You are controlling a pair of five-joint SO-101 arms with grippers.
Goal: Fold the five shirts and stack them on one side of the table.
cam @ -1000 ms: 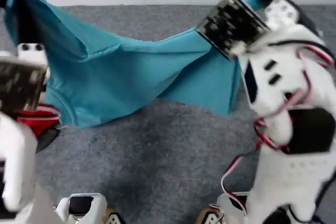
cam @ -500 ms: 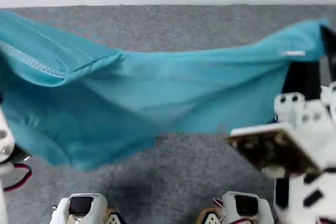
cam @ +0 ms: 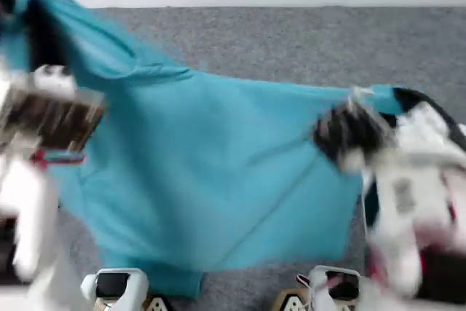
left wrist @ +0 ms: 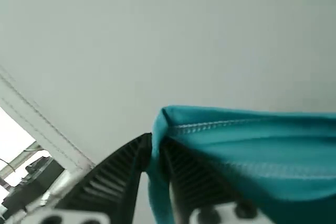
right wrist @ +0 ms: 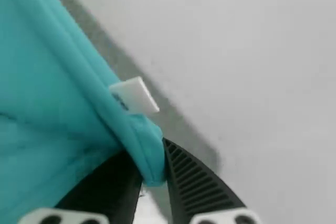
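A teal shirt [cam: 211, 180] hangs stretched wide over the grey table [cam: 291, 41].

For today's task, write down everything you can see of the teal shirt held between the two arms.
The teal shirt looks like soft knit cloth with a stitched hem and a small white tag at one edge. It hangs spread out above the grey table, unfolded and creased, sagging between the two grips. The left pincer is shut on one hemmed edge; the right pincer is shut on the tagged edge.
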